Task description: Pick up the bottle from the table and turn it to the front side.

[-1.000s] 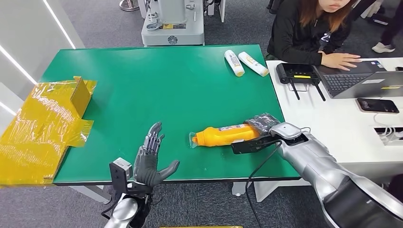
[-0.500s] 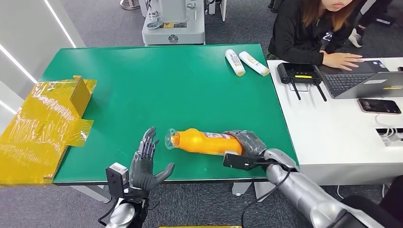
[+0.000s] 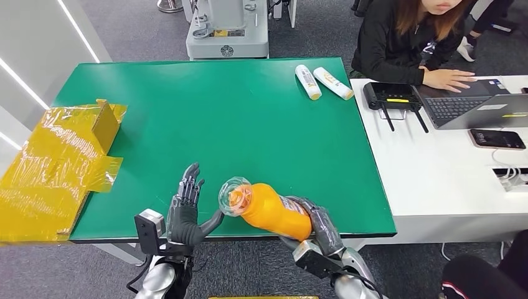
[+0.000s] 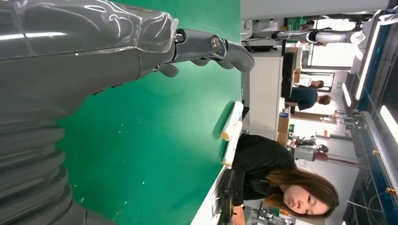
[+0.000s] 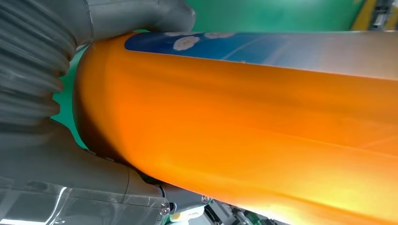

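An orange bottle [image 3: 269, 210] with a clear cap hangs tilted above the near edge of the green table [image 3: 212, 112], its cap toward my left hand. My right hand [image 3: 317, 224] grips the bottle's base end. In the right wrist view the orange bottle [image 5: 244, 126] lies against the grey thumb [image 5: 131, 16], with a blue label strip along one side. My left hand [image 3: 187, 208] stands upright with fingers spread, just left of the cap, holding nothing. The left wrist view shows its fingers [image 4: 211, 47] over the green table [image 4: 155, 140].
Two white tubes [image 3: 320, 81] lie at the table's far right. Yellow wrapped packaging [image 3: 56, 162] hangs over the left edge. A person [image 3: 411, 37] sits at a white desk [image 3: 436, 168] on the right with a laptop [image 3: 473, 106], a phone and a black device.
My right hand has lifted the bottle and carried it left and toward me, swinging its cap up toward my left hand. The left hand has stayed nearly in place.
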